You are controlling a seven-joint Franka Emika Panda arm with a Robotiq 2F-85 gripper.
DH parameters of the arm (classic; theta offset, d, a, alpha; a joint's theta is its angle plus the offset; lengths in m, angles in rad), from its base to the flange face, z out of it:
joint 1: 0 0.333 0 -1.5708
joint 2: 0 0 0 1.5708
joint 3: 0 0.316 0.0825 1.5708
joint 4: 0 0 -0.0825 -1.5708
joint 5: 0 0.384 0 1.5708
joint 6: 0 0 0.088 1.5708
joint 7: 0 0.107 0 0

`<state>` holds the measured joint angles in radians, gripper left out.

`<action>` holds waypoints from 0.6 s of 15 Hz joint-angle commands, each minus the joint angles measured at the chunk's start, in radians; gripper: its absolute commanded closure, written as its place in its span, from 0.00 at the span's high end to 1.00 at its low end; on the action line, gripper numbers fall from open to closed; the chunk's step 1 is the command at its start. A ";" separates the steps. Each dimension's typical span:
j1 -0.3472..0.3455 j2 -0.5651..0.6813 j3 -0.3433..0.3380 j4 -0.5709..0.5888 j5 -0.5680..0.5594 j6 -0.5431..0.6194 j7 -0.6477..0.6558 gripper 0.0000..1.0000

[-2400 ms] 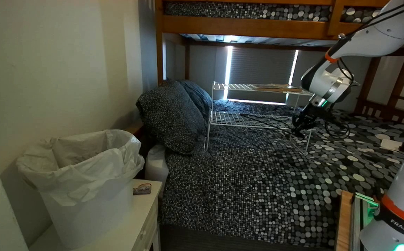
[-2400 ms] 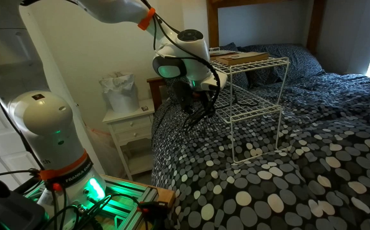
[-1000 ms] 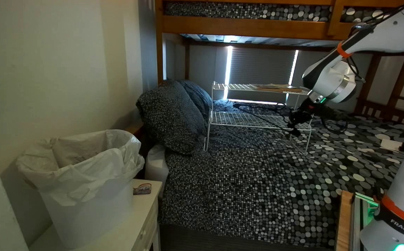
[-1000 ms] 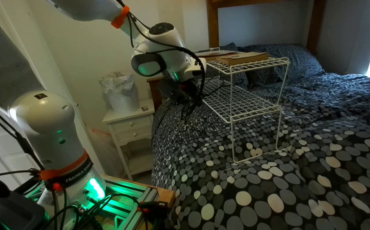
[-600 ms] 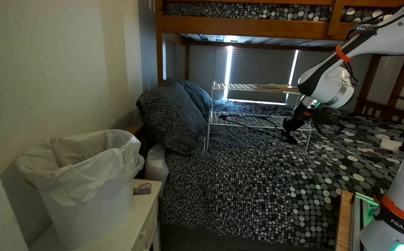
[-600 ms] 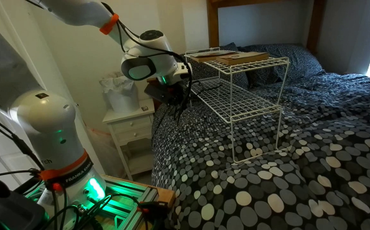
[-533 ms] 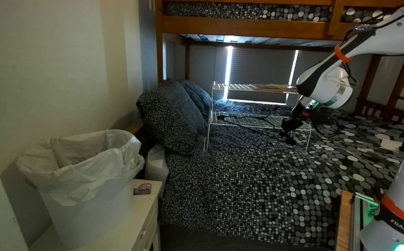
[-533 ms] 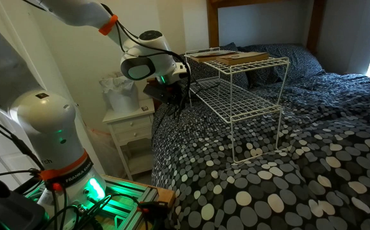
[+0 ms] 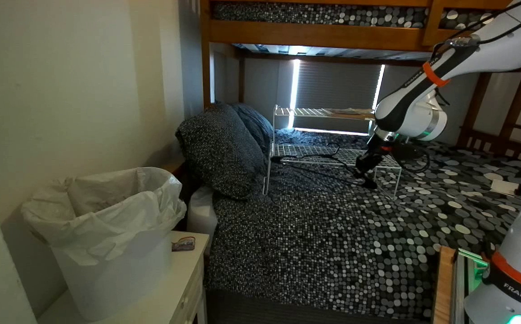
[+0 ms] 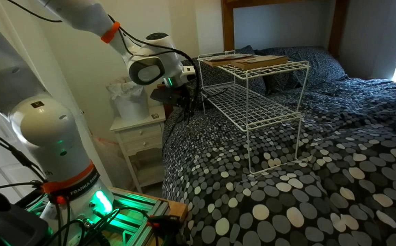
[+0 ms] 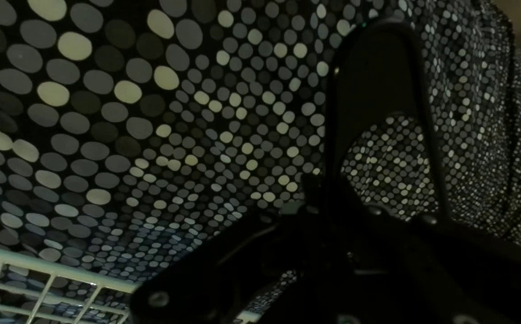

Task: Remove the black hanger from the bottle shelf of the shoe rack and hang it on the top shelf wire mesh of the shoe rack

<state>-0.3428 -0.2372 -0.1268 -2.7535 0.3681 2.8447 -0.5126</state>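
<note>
The white wire shoe rack stands on the bed, with a top shelf (image 10: 269,72) and a lower mesh shelf (image 10: 252,106). It shows in both exterior views, and its edge (image 11: 53,270) is at the lower left of the wrist view. My gripper (image 9: 363,176) is shut on the black hanger (image 9: 280,159), beside the rack at about lower-shelf height. The hanger reaches left along the lower shelf; I cannot tell whether its far end is over the mesh or in front of it. In the wrist view, the hanger (image 11: 375,72) rises as a dark loop from the closed fingertips (image 11: 323,193).
Books (image 10: 259,62) lie on the rack's top shelf. The upper bunk's wooden rail (image 9: 323,35) runs above the rack. Pillows (image 9: 222,150) lie beyond the rack's left end. A lined white bin (image 9: 107,252) stands on a white nightstand (image 10: 138,130).
My gripper has moved left in both exterior views, away from the rack in one of them, carrying the hanger. The hanger's far end has swung left to the rack's left end.
</note>
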 commanded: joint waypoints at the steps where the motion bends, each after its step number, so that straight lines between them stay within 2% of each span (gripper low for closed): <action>1: -0.102 -0.028 0.099 0.001 -0.125 -0.067 0.099 0.03; 3: -0.141 -0.048 0.137 0.005 -0.183 -0.105 0.133 0.03; 4: -0.048 -0.063 0.029 0.008 -0.277 -0.129 0.196 0.03; 7: -0.030 -0.146 0.002 -0.028 -0.375 -0.187 0.249 0.03; 9: -0.042 -0.153 0.013 0.011 -0.454 -0.211 0.327 0.03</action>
<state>-0.3950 -0.3182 -0.1004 -2.7427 0.0235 2.6873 -0.2908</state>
